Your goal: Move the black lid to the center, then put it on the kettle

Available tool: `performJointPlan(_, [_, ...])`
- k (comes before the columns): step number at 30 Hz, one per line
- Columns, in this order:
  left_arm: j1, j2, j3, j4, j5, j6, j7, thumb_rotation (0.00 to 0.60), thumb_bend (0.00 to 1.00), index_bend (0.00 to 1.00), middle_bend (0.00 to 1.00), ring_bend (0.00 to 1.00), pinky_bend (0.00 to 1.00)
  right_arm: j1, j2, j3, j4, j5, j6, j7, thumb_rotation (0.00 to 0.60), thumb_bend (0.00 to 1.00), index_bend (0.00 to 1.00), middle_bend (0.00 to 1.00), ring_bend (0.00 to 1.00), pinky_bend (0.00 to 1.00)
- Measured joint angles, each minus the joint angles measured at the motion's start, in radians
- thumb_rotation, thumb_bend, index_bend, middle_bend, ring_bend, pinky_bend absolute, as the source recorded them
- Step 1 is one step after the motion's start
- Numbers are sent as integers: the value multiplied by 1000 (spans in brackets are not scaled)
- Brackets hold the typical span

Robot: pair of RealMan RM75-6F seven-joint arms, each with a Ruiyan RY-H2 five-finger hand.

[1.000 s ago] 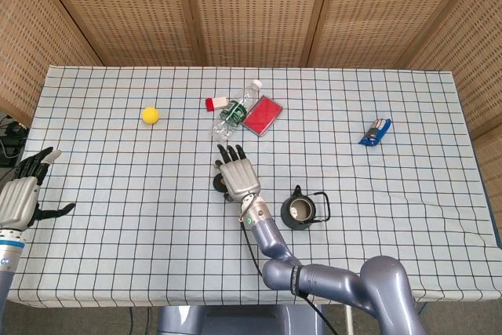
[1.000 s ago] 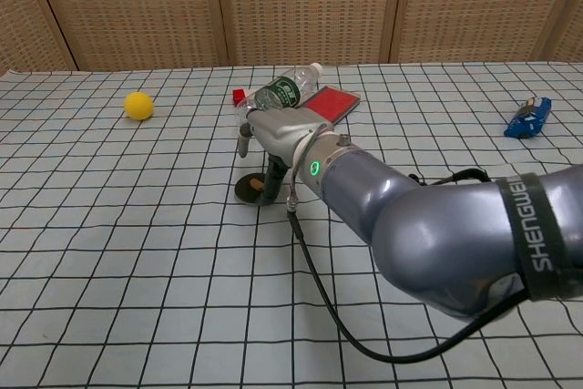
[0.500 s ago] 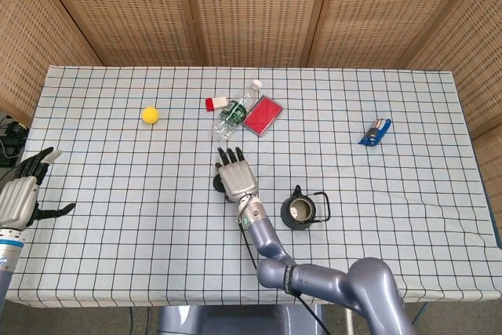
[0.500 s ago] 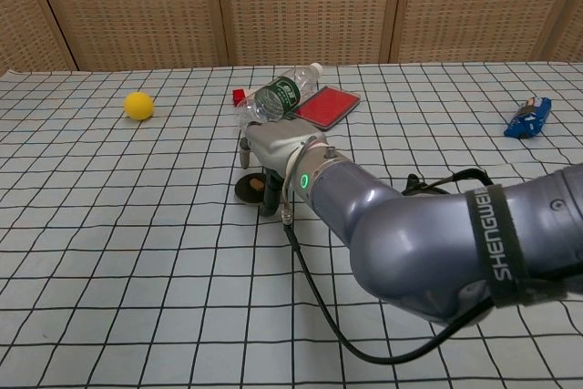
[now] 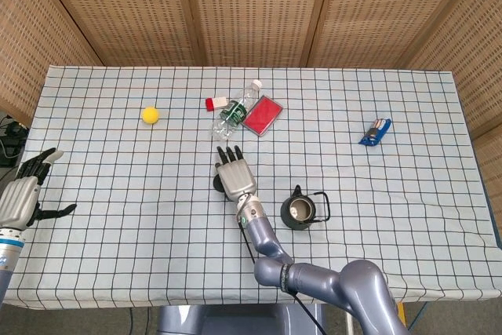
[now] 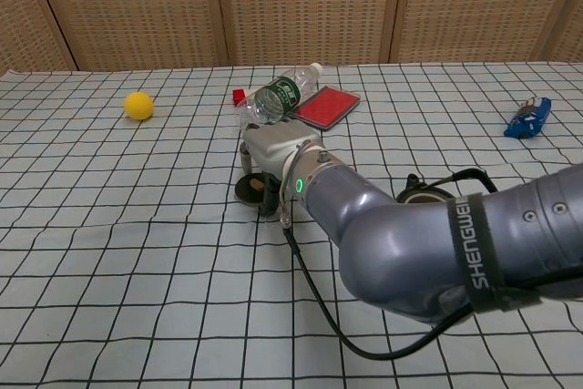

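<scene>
One black lid (image 6: 250,189), flat on table (image 5: 118,194) at kettle's (image 5: 299,211) nine o'clock; right robot hand (image 5: 235,175) covered it, fingers extended downward for pickup, grasp unconfirmed; left robot hand (image 5: 22,196) lay spread, idle.

Bottle (image 5: 234,112) crowds right hand (image 5: 235,174).

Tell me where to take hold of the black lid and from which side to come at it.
Grip the black lid at the small knob in its middle, coming from above. It lies flat and low on the tablecloth, so its thin rim offers little to pinch, while the knob stands up. The right hand is already over it, fingers pointing at the bottle; the kettle stands open on its right.
</scene>
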Motion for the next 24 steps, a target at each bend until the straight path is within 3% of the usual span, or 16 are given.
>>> performJointPlan(14, [1,4,-1,-6,13,-9,-7,600,160,0,0,0,0,-12,-3,0,-34,-17,48,-34,600,492,462,97,0,0])
performJointPlan(24, [6,5,-8,-3,11,0,-8,600,160,0,0,0,0,-62,60,-12,-202,-21,134,-91,600,487,459,93,0,0])
